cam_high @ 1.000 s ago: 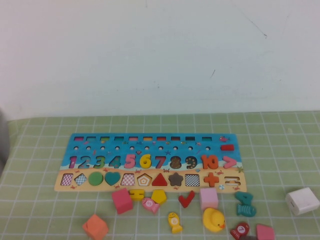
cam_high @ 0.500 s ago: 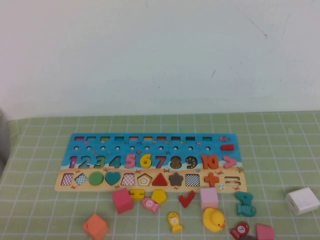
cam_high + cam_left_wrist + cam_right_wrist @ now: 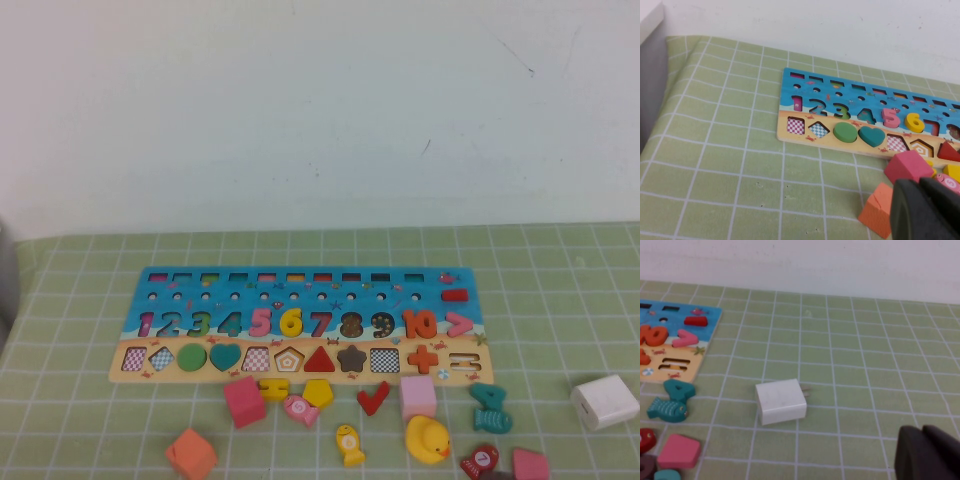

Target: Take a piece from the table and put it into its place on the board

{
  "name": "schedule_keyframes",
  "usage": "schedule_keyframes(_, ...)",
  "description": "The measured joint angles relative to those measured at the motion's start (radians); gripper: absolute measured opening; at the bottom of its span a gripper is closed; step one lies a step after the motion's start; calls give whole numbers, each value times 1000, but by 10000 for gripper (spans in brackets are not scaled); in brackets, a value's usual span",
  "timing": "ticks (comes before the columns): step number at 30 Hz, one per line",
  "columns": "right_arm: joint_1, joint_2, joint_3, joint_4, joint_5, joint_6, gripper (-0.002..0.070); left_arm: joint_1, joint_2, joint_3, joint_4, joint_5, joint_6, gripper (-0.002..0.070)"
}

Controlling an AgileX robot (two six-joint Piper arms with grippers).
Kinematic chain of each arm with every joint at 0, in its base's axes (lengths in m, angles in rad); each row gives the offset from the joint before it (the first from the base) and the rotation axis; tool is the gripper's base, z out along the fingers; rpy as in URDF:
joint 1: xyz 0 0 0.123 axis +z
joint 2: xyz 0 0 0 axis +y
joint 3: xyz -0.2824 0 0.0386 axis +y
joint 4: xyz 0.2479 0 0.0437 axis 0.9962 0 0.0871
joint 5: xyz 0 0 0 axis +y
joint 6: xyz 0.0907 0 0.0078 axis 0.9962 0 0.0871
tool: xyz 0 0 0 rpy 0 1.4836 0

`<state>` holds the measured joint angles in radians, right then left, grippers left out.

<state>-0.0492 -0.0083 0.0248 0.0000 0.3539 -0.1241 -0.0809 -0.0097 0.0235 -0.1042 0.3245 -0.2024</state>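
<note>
The right gripper (image 3: 927, 456) has its fingers closed on nothing, near the white plug (image 3: 781, 401); the left gripper (image 3: 925, 210) looks closed beside the orange block (image 3: 877, 210). The yellow six (image 3: 291, 322) sits in the board (image 3: 200, 282), at 12 o'clock from the yellow pentagon (image 3: 318, 393).

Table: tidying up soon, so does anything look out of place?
A white plug adapter lies right of the board, not a puzzle part. The left claw hovers shut near the orange block, the right claw shut near the adapter.
</note>
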Motion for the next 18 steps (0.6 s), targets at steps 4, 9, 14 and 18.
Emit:
schedule_keyframes(4, 0, 0, 0, 0, 0, -6, -1, 0, 0, 0, 0, 0, 0, -1)
schedule_keyframes(9, 0, 0, 0, 0, 0, -6, -1, 0, 0, 0, 0, 0, 0, -1)
schedule_keyframes(14, 0, 0, 0, 0, 0, -6, -1, 0, 0, 0, 0, 0, 0, -1)
schedule_keyframes(18, 0, 0, 0, 0, 0, -6, -1, 0, 0, 0, 0, 0, 0, -1)
